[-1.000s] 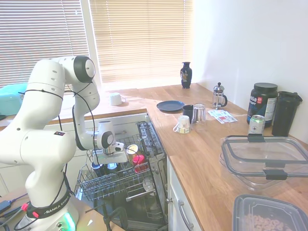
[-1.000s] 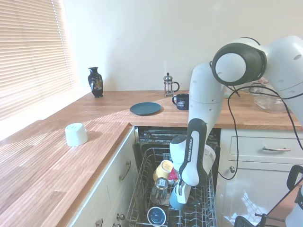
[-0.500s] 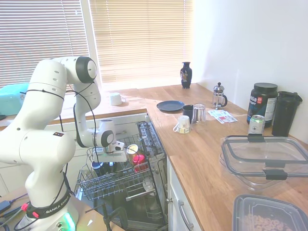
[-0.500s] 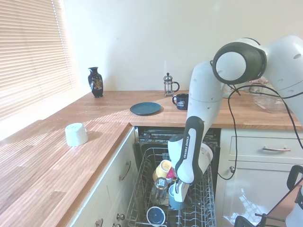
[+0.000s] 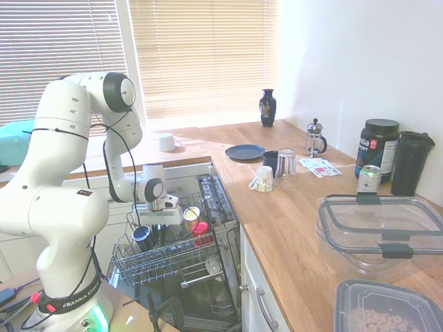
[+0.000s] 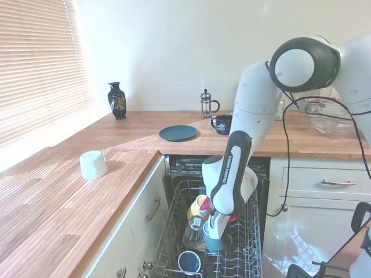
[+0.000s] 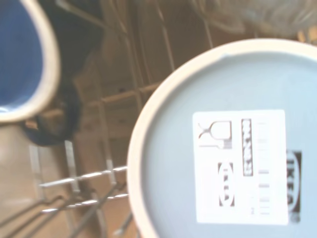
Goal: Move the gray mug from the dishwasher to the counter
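Gripper [image 6: 213,227] of mine is closed on the gray mug [image 6: 213,238], which hangs just above the dishwasher [image 5: 211,200] rack, between the yellow cup [image 6: 197,207] and the black mug [image 6: 189,261] with the blue inside. In the wrist view the gray mug's pale underside with its white label fills the right of the frame. My judgement: lift straight up until the mug's rim clears the rack wires and neighbouring cups, keep it level, and only then swing toward the counter [image 6: 75,197].
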Robot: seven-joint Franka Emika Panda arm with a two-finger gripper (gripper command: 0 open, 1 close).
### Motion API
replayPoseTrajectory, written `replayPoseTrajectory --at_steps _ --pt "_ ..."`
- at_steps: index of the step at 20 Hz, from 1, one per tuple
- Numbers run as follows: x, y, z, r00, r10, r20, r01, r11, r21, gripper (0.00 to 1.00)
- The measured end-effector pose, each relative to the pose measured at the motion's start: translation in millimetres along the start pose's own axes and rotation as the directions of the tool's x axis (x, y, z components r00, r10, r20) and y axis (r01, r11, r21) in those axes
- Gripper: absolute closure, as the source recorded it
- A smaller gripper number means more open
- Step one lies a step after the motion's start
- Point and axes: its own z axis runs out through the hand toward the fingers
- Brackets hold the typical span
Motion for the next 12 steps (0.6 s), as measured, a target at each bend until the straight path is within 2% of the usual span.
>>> replayPoseTrajectory --at_steps 2,6,8,10,12 --pt "-4.8 -4.9 -32.3 1.0 0.011 -0.019 -0.011 1.0 0.017 1.0" --pt "0.3 -22.4 -121.4 0.991 0.035 -0.127 -0.024 0.996 0.092 1.0" --pt "3.8 -25.3 -162.3 0.986 0.057 -0.158 -0.037 0.992 0.124 1.0" --pt "12.3 -25.4 -198.8 0.98 0.089 -0.18 -0.06 0.985 0.161 1.0" --pt "31.0 -20.5 -235.6 0.97 0.148 -0.191 -0.107 0.972 0.21 1.0"
